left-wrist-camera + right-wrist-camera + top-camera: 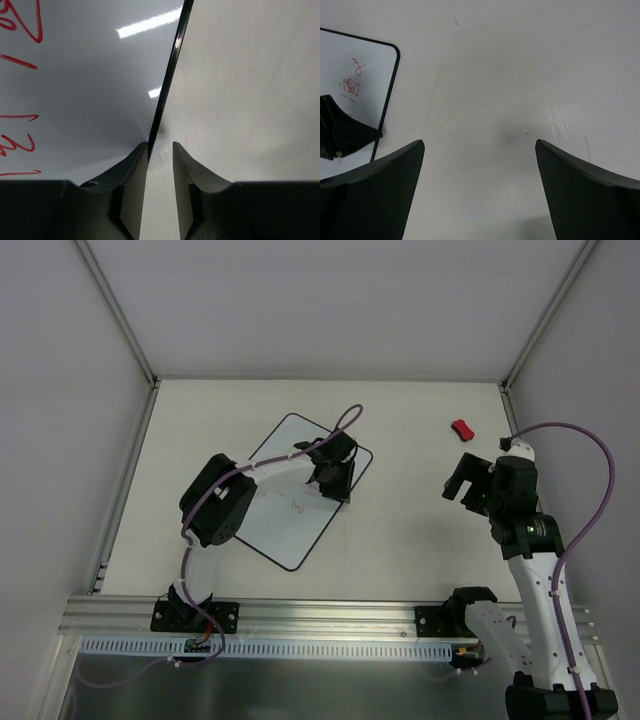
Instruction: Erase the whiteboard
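Note:
The whiteboard [278,525] lies tilted on the table left of centre, white with a thin black border and small red handwritten marks [298,508]. My left gripper [336,486] is down at its right edge, narrowly open. In the left wrist view the board's black edge [167,85] runs down to the left fingertip [140,152], bare table shows between the fingers [160,144], and red marks [22,22] sit at far left. My right gripper [458,483] hovers open over bare table [480,142], nothing between its fingers. The board's corner [367,60] shows at its left.
A small red eraser block [461,429] lies at the back right of the table, beyond the right gripper. Grey walls with metal posts [120,315] enclose the table. An aluminium rail [320,615] runs along the near edge by the arm bases.

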Tool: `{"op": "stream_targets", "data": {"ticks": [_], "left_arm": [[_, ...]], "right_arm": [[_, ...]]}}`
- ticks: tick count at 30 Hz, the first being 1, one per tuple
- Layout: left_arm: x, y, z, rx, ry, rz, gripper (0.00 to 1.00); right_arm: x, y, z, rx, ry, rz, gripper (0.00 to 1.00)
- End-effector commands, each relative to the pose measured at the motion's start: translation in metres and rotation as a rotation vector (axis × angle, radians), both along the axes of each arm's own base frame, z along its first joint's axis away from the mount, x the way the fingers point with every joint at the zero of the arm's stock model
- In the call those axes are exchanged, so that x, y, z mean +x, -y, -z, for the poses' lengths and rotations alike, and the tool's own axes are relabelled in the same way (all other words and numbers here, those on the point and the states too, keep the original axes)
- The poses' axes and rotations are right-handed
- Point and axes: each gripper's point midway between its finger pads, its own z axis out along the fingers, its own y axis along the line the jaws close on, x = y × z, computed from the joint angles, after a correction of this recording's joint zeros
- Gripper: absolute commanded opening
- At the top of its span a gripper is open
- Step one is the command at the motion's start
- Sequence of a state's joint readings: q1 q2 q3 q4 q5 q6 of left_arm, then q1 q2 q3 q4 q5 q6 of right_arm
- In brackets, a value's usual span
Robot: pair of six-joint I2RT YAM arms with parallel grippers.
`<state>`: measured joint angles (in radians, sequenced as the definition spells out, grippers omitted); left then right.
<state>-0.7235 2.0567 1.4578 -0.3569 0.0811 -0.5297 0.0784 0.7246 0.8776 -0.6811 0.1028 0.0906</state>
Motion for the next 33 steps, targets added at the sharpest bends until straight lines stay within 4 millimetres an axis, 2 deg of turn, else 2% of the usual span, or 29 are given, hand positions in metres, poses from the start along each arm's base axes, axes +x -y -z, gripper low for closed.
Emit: {"op": "stream_targets", "data": {"ticks": [1, 2, 4, 8, 9, 11, 12, 13, 14, 16, 17, 18, 20, 21, 23, 24, 26, 28, 29, 30, 33], "left_arm": [[-0.053, 0.018, 0.015, 0.012, -0.167, 0.027, 0.27], [-0.056, 0.022, 0.014, 0.009, -0.166, 0.035, 0.27], [-0.066, 0.035, 0.007, -0.001, -0.153, 0.066, 0.27], [-0.076, 0.063, -0.013, -0.050, -0.123, 0.129, 0.30], [-0.076, 0.067, -0.023, -0.071, -0.113, 0.135, 0.32], [-0.071, 0.073, -0.041, -0.103, -0.076, 0.148, 0.46], [-0.065, 0.073, -0.058, -0.117, -0.028, 0.144, 0.53], [-0.060, 0.071, -0.068, -0.121, 0.006, 0.148, 0.66], [-0.055, 0.068, -0.086, -0.140, 0.048, 0.143, 0.73], [-0.048, 0.063, -0.104, -0.156, 0.089, 0.130, 0.87], [-0.041, 0.056, -0.109, -0.157, 0.106, 0.115, 0.97], [-0.038, 0.051, -0.124, -0.176, 0.132, 0.107, 0.99], [-0.034, 0.039, -0.130, -0.167, 0.157, 0.092, 0.99], [-0.029, 0.029, -0.140, -0.176, 0.180, 0.069, 0.99], [-0.029, 0.014, -0.139, -0.158, 0.187, 0.047, 0.99], [-0.025, 0.004, -0.146, -0.163, 0.204, 0.026, 0.99], [-0.026, -0.012, -0.140, -0.142, 0.200, -0.001, 0.99], [-0.025, -0.026, -0.147, -0.144, 0.218, -0.026, 0.99], [-0.028, -0.035, -0.140, -0.129, 0.207, -0.038, 0.99], [-0.030, -0.040, -0.145, -0.136, 0.217, -0.046, 0.99], [-0.035, -0.055, -0.139, -0.116, 0.215, -0.064, 0.99]], "right_arm": [[0.023, 0.010, -0.009, -0.041, -0.008, 0.047, 0.99], [0.028, 0.013, -0.014, -0.044, -0.010, 0.071, 0.98], [0.039, 0.021, -0.010, -0.040, -0.046, 0.112, 0.97], [0.086, 0.037, -0.001, -0.008, -0.071, 0.159, 0.95], [0.102, 0.050, 0.007, -0.016, -0.105, 0.183, 0.94], [0.127, 0.059, 0.009, -0.024, -0.106, 0.171, 0.94], [0.149, 0.069, 0.016, -0.049, -0.140, 0.153, 0.94], [0.161, 0.073, 0.019, -0.059, -0.155, 0.134, 0.94], [0.172, 0.076, 0.024, -0.062, -0.171, 0.098, 0.94], [0.201, 0.081, 0.040, -0.095, -0.210, 0.029, 0.94], [0.209, 0.084, 0.043, -0.109, -0.214, 0.010, 0.93], [0.217, 0.081, 0.048, -0.095, -0.218, -0.032, 0.93], [0.238, 0.083, 0.058, -0.107, -0.226, -0.095, 0.93], [0.245, 0.085, 0.063, -0.109, -0.227, -0.112, 0.93], [0.262, 0.086, 0.074, -0.109, -0.231, -0.154, 0.91], [0.267, 0.089, 0.079, -0.109, -0.236, -0.157, 0.91], [0.279, 0.093, 0.089, -0.119, -0.245, -0.177, 0.90], [0.286, 0.098, 0.096, -0.129, -0.252, -0.174, 0.90], [0.289, 0.099, 0.100, -0.128, -0.254, -0.177, 0.90], [0.294, 0.104, 0.107, -0.121, -0.262, -0.173, 0.90], [0.299, 0.110, 0.122, -0.112, -0.280, -0.169, 0.91]]}}
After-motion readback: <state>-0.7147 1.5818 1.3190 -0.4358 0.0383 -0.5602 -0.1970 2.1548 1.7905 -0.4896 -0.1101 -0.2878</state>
